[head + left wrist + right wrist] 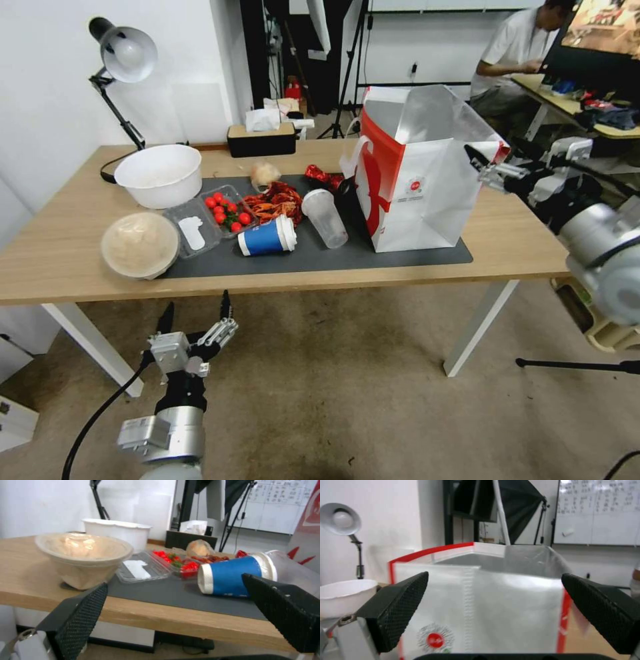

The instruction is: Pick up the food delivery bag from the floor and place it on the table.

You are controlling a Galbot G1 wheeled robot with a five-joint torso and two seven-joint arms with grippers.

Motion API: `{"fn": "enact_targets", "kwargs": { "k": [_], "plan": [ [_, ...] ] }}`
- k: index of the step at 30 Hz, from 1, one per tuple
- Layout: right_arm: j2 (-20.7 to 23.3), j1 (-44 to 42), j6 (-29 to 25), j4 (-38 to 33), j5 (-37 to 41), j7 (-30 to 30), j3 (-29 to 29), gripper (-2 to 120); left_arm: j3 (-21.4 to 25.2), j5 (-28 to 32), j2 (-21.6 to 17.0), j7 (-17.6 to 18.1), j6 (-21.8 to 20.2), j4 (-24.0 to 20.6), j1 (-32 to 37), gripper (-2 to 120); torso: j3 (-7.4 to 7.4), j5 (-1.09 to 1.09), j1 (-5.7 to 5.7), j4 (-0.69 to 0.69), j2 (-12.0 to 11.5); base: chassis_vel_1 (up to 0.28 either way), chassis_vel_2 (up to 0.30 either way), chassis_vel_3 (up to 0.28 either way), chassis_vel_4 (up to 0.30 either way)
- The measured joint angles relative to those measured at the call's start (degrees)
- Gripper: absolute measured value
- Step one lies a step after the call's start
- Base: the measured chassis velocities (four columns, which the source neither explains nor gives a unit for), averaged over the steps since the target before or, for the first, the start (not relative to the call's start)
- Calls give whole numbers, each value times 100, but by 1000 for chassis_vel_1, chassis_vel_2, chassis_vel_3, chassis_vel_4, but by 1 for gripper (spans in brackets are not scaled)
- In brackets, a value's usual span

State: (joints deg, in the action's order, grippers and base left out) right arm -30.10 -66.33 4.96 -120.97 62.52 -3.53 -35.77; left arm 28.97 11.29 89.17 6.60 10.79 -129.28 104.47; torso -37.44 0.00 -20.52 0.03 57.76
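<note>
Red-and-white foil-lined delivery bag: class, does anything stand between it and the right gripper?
Nothing visible does. The red-and-white foil-lined delivery bag stands upright on the dark grey mat, and the open right gripper faces its side directly.

Bag (427, 180) interior, far items (behind it) hidden

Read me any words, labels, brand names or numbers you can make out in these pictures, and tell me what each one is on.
No text can be quoted.
Round red logo with small print on the boxy red-and-white food delivery bag with silver foil lining: too blurred to read.
Rows of writing on the white wall board behind the bag: too small to read.
Blue paper cup with white rims, lying on its side: no legible print.
</note>
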Motion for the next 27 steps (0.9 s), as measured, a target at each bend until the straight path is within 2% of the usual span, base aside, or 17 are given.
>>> {"fn": "enact_targets", "kwargs": {
  "k": [4, 7, 8, 11, 12, 19, 27],
  "plan": [
    [-252, -598, -521, -102, -527, 226, -14, 100, 112, -38, 110, -79, 92, -39, 92, 100, 0, 1, 0, -2, 0, 0, 0, 0, 0],
    [-682, -1443, -1188, -207, -1152, 267, -19, 100, 176, -41, 74, -162, 113, -4, 70, 100, 0, 2, 0, -4, 0, 0, 0, 0, 0],
    [-682, -1443, -1188, -207, -1152, 267, -19, 100, 176, -41, 74, -162, 113, -4, 70, 100, 0, 2, 0, -4, 0, 0, 0, 0, 0],
    [-1250, -2261, -1690, -328, -1866, 235, 5, 100, 221, -35, 4, -231, 114, 88, 34, 100, 0, -1, 0, -2, 0, 0, 0, 0, 0],
    [-1250, -2261, -1690, -328, -1866, 235, 5, 100, 221, -35, 4, -231, 114, 88, 34, 100, 0, -1, 0, -2, 0, 0, 0, 0, 0],
    [-2123, -3155, -2173, -252, -2516, 252, 234, 100, 178, -50, -34, -353, 151, 309, -23, 100, 0, -1, -1, -4, 0, 0, 0, 0, 0],
    [-2627, -3378, -2322, 85, -2651, 407, 427, 100, 139, -98, -39, -461, 45, 461, -65, 100, 0, 0, -1, -2, 0, 0, 0, 0, 0]
  ]
}}
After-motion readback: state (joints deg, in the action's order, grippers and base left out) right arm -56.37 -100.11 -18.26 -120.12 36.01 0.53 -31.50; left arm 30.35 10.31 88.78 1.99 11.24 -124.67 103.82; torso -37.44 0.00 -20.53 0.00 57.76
